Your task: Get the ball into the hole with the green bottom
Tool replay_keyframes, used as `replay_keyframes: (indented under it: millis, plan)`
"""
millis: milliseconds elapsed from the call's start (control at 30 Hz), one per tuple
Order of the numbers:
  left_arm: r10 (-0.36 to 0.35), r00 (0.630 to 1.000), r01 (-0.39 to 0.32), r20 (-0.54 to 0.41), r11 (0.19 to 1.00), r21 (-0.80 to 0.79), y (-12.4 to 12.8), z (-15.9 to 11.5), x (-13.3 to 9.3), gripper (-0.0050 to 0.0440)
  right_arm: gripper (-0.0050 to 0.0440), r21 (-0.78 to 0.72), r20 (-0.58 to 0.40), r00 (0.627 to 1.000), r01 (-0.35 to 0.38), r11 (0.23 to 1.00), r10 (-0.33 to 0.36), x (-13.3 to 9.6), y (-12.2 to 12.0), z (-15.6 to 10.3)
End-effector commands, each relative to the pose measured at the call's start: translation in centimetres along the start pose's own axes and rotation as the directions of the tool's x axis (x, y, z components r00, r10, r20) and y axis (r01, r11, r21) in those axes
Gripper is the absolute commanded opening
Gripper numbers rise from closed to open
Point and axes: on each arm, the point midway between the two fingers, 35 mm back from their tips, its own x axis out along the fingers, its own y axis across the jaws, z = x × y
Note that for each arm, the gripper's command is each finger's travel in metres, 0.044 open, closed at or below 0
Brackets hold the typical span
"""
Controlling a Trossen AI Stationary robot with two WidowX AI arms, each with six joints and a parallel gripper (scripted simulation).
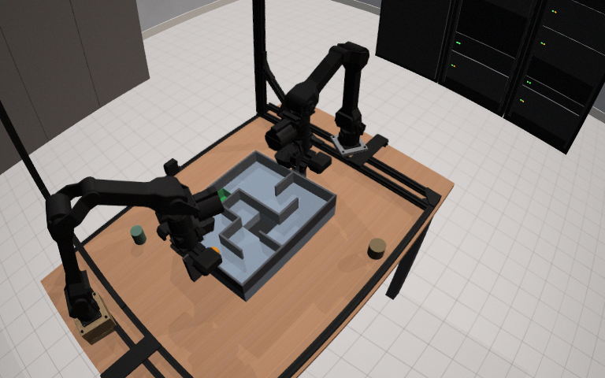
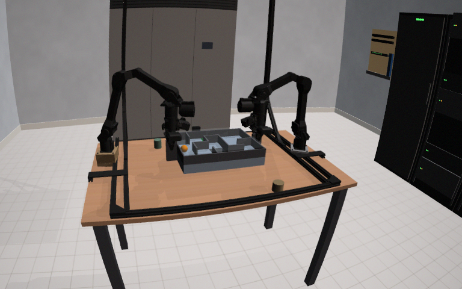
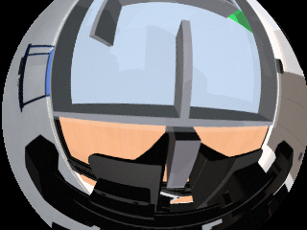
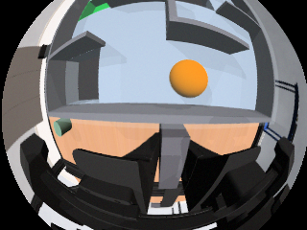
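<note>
Left pincer (image 1: pixel 301 171) (image 2: pixel 257 138) (image 3: pixel 183 149) and right pincer (image 1: pixel 194 267) (image 2: pixel 171 153) (image 4: pixel 167 136) both pinch board handles. Ball (image 2: pixel 183 148) (image 4: pixel 188 78) just inside board (image 1: pixel 290 256) (image 2: pixel 221 164) (image 3: pixel 115 118) (image 4: pixel 115 113), near right pincer. Tilt gently, steer around inner walls toward green hole (image 1: pixel 223 194) (image 2: pixel 202 139) (image 3: pixel 242 20) (image 4: pixel 94 10); keep grips level-handed, ready to counter-tilt.

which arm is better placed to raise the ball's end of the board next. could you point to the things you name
Right, most likely: its gripper (image 1: pixel 192 268) (image 2: pixel 171 150) (image 4: pixel 174 146) is shut on the handle (image 4: pixel 174 160) nearest the ball (image 1: pixel 214 250) (image 2: pixel 183 148) (image 4: pixel 188 78). The left gripper (image 1: pixel 301 169) (image 2: pixel 257 136) (image 3: pixel 175 137) grips the opposite end.
</note>
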Motion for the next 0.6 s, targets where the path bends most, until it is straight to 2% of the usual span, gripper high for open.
replay_keyframes:
  millis: [0, 133, 333, 567]
  plan:
    - [-0.033, 0.999, 0.033, 0.009, 0.999, -0.002, 0.31, -0.25, 0.01, 0.0020, 0.0020, -0.001, -0.001, 0.999, -0.033, 0.999, 0.033, -0.25, -0.39, 0.24]
    - [-0.066, 0.998, 0.066, 0.011, 0.998, -0.001, 0.45, -0.25, 0.05, 0.0020, 0.0020, -0.001, -0.003, 0.998, -0.066, 0.998, 0.066, -0.29, -0.54, 0.24]
    - [-0.072, 0.997, 0.072, 0.008, 0.997, -0.001, 0.48, -0.24, -0.02, 0.0020, 0.0020, -0.001, 0.001, 0.997, -0.072, 0.997, 0.072, -0.21, -0.56, 0.23]
    - [-0.021, 1.000, 0.021, -0.005, 1.000, -0.002, 0.26, -0.18, -0.30, 0.0020, 0.0020, -0.001, 0.014, 1.000, -0.021, 1.000, 0.021, 0.05, -0.33, 0.17]
